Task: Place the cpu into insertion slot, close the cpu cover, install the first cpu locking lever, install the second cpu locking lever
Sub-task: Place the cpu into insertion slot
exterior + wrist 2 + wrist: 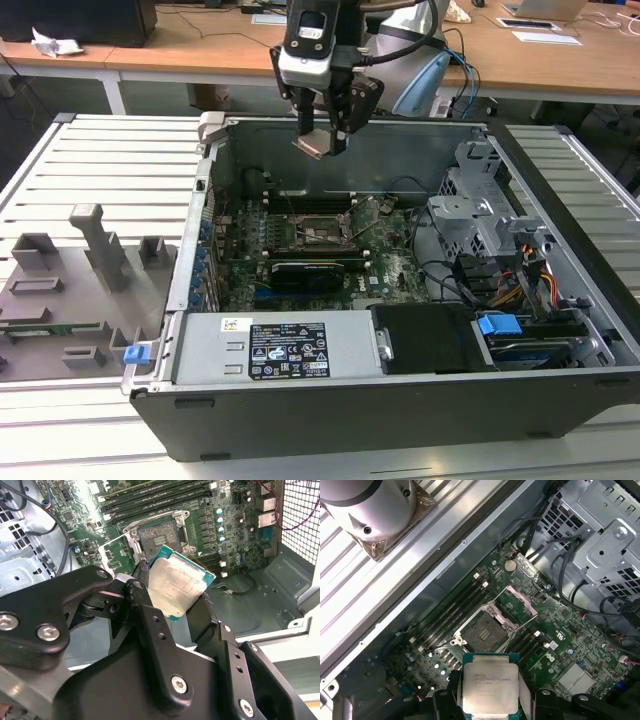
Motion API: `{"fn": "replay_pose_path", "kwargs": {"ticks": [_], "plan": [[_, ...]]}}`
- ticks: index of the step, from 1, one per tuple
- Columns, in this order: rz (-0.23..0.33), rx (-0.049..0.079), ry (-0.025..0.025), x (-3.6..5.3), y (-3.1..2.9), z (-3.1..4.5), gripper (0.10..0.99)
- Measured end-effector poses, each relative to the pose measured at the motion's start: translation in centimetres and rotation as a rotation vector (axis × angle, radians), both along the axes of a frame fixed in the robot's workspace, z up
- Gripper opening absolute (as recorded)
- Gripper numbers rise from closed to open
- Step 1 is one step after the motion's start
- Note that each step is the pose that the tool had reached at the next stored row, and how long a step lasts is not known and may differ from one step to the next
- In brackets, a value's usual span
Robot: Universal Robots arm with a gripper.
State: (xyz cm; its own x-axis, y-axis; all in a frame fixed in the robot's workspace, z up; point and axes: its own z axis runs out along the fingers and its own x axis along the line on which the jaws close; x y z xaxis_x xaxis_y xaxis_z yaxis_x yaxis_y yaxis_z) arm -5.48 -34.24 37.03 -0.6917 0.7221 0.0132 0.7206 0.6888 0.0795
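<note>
One cpu (pixel 490 686) sits clamped by its edges in the gripper (pixel 322 138), well above the open insertion slot (pixel 484 634), with the cpu cover (pixel 518 601) swung up beside it; judged best: square corners to the slot, keep level, lower straight, no sliding.

The hand (pixel 323 135) points down, clamped on the cpu (pixel 490 687).
</note>
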Motion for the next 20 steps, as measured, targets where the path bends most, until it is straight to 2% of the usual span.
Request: {"fn": "replay_pose_path", "kwargs": {"ticks": [20], "plan": [[-0.076, 0.0, 0.0001, 0.0, 0.0, -0.17, 0.541]]}}
